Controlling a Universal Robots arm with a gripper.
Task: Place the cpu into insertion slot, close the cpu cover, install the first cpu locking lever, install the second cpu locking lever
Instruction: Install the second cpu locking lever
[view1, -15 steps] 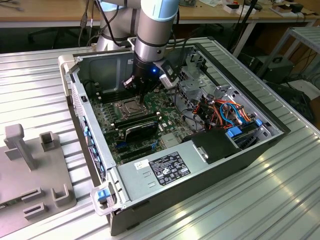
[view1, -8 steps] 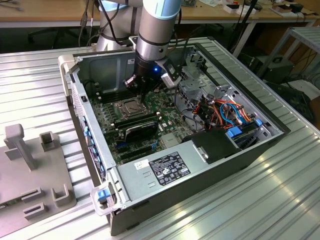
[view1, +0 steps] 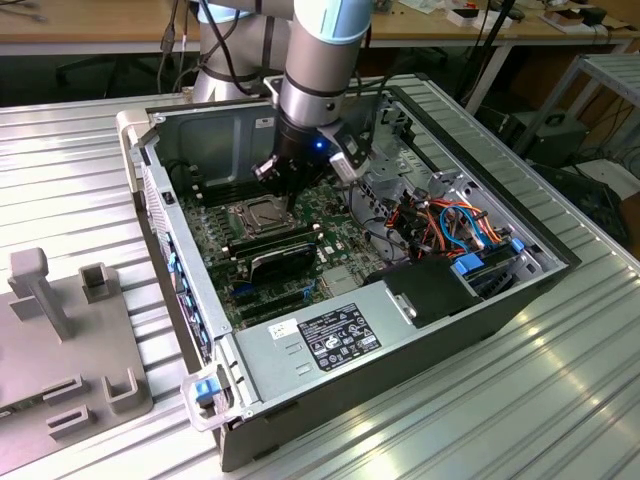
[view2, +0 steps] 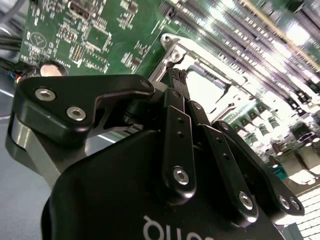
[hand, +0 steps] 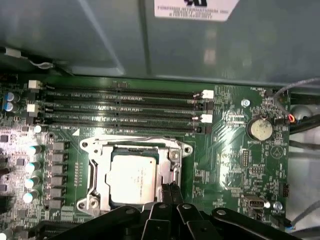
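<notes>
First wrist view: black gripper (hand: 169, 189) with fingertips pressed together, empty, at edge of silvery square metal cpu cover (hand: 100, 170) framing dull silver-grey square cpu (hand: 132, 177).

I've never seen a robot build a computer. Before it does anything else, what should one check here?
1. Cpu lying flat in place: ok.
2. Cpu cover lowered around the chip: ok.
3. Locking levers latched: cannot tell.
4. Jaws shut, tips at the cover's edge: ok.
5. Memory slots free of the arm: ok.
</notes>
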